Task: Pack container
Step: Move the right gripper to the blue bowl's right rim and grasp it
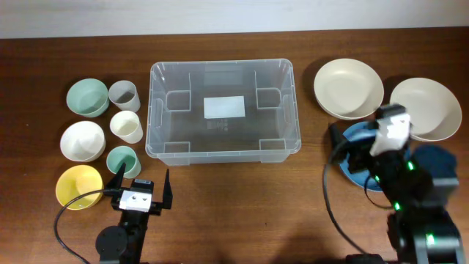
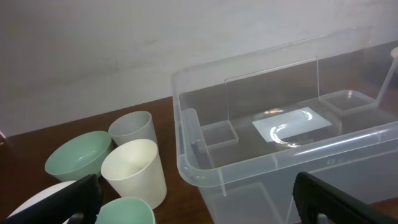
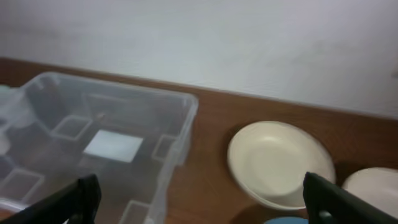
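Our left gripper [image 1: 143, 176] sits at the bottom left of the overhead view, jaws spread wide and holding nothing, just beside the green cup [image 1: 122, 160]. Our right gripper [image 3: 200, 180], at the lower right, is equally wide and empty, hovering over a blue plate [image 1: 353, 173]. Between them, at upper centre, the clear container [image 1: 223, 136] stands upright and empty, with only its white label [image 1: 223, 107] showing on the base. Cups and bowls wait at its left, cream plates [image 1: 348, 88] at its right. We judge that packing has not begun. Next, one arm must descend on an item, perhaps the green cup, close on its rim and lift it over the container's wall.
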`<state>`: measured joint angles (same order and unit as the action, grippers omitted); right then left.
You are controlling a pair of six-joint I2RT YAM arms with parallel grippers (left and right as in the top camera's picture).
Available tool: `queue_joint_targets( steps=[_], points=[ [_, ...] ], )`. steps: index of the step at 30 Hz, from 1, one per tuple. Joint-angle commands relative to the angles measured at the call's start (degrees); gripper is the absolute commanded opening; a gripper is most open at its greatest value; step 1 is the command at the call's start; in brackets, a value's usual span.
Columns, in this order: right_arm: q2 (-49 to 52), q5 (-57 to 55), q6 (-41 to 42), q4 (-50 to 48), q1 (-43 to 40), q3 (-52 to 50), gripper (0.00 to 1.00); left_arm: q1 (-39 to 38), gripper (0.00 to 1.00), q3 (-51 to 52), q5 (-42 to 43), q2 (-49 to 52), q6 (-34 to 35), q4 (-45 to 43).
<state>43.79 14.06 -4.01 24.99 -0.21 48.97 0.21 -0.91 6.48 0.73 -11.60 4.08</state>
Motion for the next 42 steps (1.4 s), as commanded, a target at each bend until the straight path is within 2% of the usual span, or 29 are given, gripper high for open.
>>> queue_joint_targets(
  steps=[1, 5, 9, 13, 18, 23, 32, 42],
  points=[
    [4.42, -7.89, 12.74, -1.36, 0.39, 1.62, 0.99, 0.33, 1.0, 0.35, 0.2, -0.39, -0.92, 0.02],
    [8.96, -22.84, 28.65, 3.72, -3.54, 5.9, 0.99, 0.33, 1.0, 0.35, 0.2, -0.39, -0.92, 0.02],
    [12.5, -23.32, 36.04, 11.26, -13.0, 12.37, 0.99, 0.33, 1.0, 0.35, 0.17, -0.39, -0.92, 0.0],
    [13.38, -17.97, 36.44, 13.99, -22.1, 14.21, 0.99, 0.35, 1.0, 0.35, 0.2, -0.39, -0.92, 0.0],
    [14.56, -16.02, 37.64, 25.7, -30.8, 13.86, 0.99, 0.33, 1.0, 0.35, 0.17, -0.39, -0.92, 0.02],
    [18.08, -15.87, 42.07, 30.99, -35.12, 11.19, 0.99, 0.33, 1.0, 0.35, 0.2, -0.39, -0.92, 0.0],
    [26.84, -10.6, 41.72, 26.93, -37.0, 5.27, 0.99, 0.33, 1.0, 0.35, 0.17, -0.39, -0.92, 0.02],
    [29.14, -9.68, 32.24, 19.39, -37.0, -0.46, 0.99, 0.33, 1.0, 0.35, 0.2, -0.39, -0.92, 0.02]
  ],
)
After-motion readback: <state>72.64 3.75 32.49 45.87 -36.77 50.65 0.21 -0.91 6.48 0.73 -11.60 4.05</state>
